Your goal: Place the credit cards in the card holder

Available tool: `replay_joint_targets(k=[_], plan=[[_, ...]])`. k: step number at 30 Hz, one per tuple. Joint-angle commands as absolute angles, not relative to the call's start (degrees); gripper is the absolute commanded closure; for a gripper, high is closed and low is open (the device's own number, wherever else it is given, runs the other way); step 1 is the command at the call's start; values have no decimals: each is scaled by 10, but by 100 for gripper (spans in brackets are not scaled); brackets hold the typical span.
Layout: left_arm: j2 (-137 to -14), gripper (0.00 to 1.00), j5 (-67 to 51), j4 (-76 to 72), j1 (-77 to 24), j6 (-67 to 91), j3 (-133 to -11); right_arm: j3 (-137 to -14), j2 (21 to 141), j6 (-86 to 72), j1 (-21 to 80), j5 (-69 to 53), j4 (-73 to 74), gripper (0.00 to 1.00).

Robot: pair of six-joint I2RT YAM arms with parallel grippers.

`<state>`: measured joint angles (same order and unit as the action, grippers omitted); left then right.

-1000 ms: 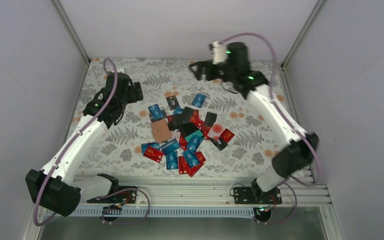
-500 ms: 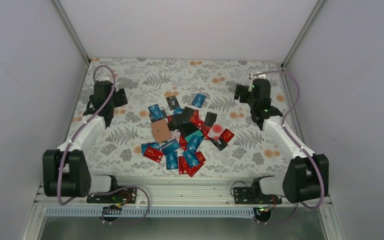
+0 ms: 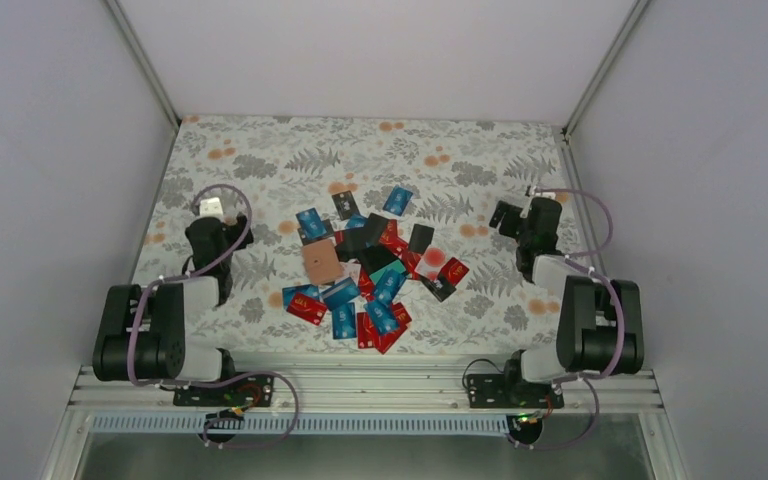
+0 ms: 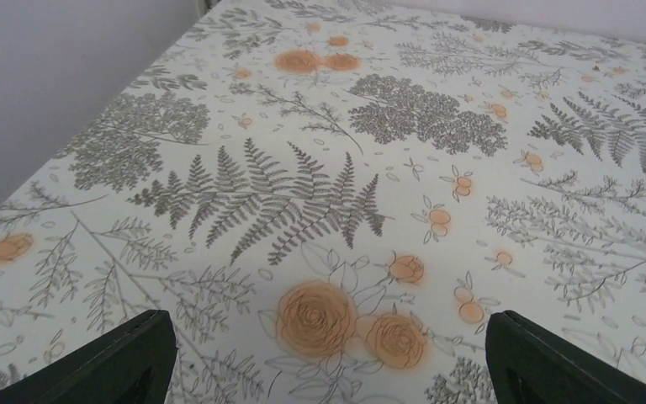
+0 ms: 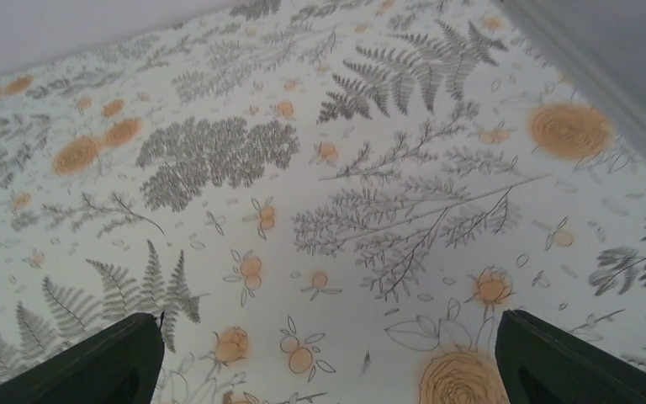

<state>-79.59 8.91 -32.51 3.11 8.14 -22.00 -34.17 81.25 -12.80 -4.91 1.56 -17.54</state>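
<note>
Several credit cards (image 3: 375,270) in blue, red, black and teal lie in a loose pile at the middle of the table. The tan-brown card holder (image 3: 320,263) lies flat at the pile's left edge. My left gripper (image 3: 230,232) is folded back at the left, well away from the pile, open and empty; its view shows only floral cloth between the fingers (image 4: 126,358). My right gripper (image 3: 505,214) is folded back at the right, open and empty, over bare cloth between its fingers (image 5: 547,358).
The table is covered by a floral cloth (image 3: 260,170). White walls stand close on the left, right and back. A metal rail (image 3: 380,385) runs along the near edge with both arm bases.
Both arms have folded back toward their bases: the left gripper came down and nearer at the left, the right gripper came down from the far side to the right. Cards and holder have not moved.
</note>
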Motion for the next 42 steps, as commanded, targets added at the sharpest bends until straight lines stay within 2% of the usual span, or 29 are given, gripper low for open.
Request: replay_joint_targets(k=[1, 5, 8, 12, 16, 17, 18, 22, 27, 29, 42], plan=[[-789, 9, 109, -530, 19, 41, -167, -289, 850, -122, -56, -6, -372, 0], [-795, 8, 103, -602, 18, 0, -147, -281, 862, -98, -56, -58, -421, 0], [-841, 8, 101, -709, 16, -15, -120, -284, 864, -73, -57, -93, -429, 0], [-895, 9, 72, -772, 6, -40, -115, -252, 842, -52, -56, -132, -470, 0], [-886, 8, 45, -711, 3, -52, -138, -264, 853, -39, -57, -155, -464, 0], [-890, 1, 45, -717, 3, -52, -136, -269, 858, -34, -57, -155, -461, 0], [-890, 0, 45, -721, 4, -53, -136, -273, 862, -32, -57, -151, -461, 0], [-889, 0, 45, -716, 3, -53, -137, -220, 863, -24, -56, -138, -567, 0], [-888, 0, 45, -715, 3, -53, -137, -216, 868, -6, -48, -150, -574, 0], [-888, 0, 45, -715, 3, -53, -137, -175, 876, 7, -35, -142, -644, 0], [-888, 0, 45, -715, 3, -53, -137, -181, 872, 1, -33, -125, -632, 0]])
